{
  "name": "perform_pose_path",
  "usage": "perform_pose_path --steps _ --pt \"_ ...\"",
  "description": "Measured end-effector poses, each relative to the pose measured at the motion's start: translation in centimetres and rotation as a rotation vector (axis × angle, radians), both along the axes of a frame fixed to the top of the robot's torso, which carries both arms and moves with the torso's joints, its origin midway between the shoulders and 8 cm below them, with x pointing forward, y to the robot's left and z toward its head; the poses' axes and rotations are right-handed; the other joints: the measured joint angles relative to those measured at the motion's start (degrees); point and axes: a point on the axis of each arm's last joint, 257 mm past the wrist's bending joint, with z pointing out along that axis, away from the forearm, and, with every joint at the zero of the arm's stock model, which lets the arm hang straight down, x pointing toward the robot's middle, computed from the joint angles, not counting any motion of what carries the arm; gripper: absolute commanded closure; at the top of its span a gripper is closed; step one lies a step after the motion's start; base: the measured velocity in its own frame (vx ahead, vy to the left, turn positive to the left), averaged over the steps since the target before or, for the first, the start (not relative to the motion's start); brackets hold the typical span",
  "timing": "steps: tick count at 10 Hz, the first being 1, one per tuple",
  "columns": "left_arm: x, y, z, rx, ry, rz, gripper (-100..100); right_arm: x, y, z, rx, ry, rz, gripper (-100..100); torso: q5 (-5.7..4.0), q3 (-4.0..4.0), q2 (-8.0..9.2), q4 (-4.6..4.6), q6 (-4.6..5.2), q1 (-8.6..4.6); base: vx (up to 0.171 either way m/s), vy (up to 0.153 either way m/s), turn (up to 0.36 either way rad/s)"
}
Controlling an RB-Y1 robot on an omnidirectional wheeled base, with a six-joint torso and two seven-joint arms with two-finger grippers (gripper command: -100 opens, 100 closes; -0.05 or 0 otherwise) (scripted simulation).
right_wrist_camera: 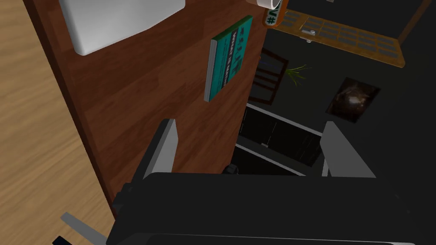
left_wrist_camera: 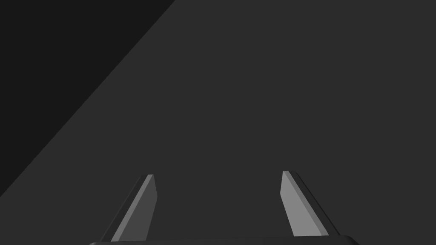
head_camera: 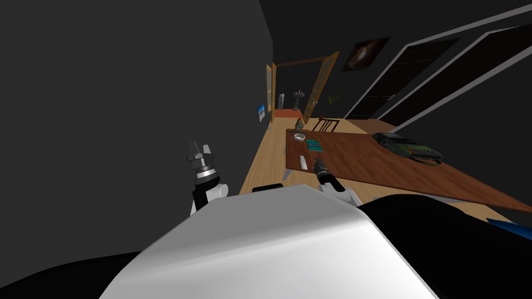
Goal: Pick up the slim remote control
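The slim remote control (head_camera: 303, 162) is a flat white bar lying on the brown wooden table (head_camera: 374, 166) near its left edge. My right gripper (head_camera: 317, 164) hovers over the table just right of it. In the right wrist view the remote (right_wrist_camera: 119, 21) lies ahead of and beyond one side of the open right gripper (right_wrist_camera: 250, 123), with nothing between the fingers (right_wrist_camera: 164, 146). My left gripper (head_camera: 200, 150) is raised by the dark wall, well left of the table; its wrist view shows the left gripper (left_wrist_camera: 218, 174) open and empty.
A teal book (head_camera: 314, 145) and a small white bowl (head_camera: 300, 137) lie further along the table past the remote. A dark bag (head_camera: 410, 147) sits at the table's far right. A chair (head_camera: 326, 124) stands at the far end. Wooden floor (head_camera: 260, 166) runs left of the table.
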Motion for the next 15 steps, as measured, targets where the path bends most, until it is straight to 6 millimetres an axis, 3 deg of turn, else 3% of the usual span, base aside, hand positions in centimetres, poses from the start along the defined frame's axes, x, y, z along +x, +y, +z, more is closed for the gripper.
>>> perform_pose_path --steps 6,15 --pt "0.0 0.0 0.0 0.000 0.000 0.000 0 -4.8 -3.5 -4.9 0.134 0.143 -0.147 -100 -0.01 -0.05 -0.08 -0.02 -0.03 -0.08 0.122 0.079 -0.067" --pt "0.0 0.0 0.0 0.000 0.000 0.000 0 -14.9 -8.2 -11.7 0.400 0.351 -0.461 -100 -0.04 -0.21 -0.34 -0.08 -0.02 -0.25 0.157 0.060 -0.080"
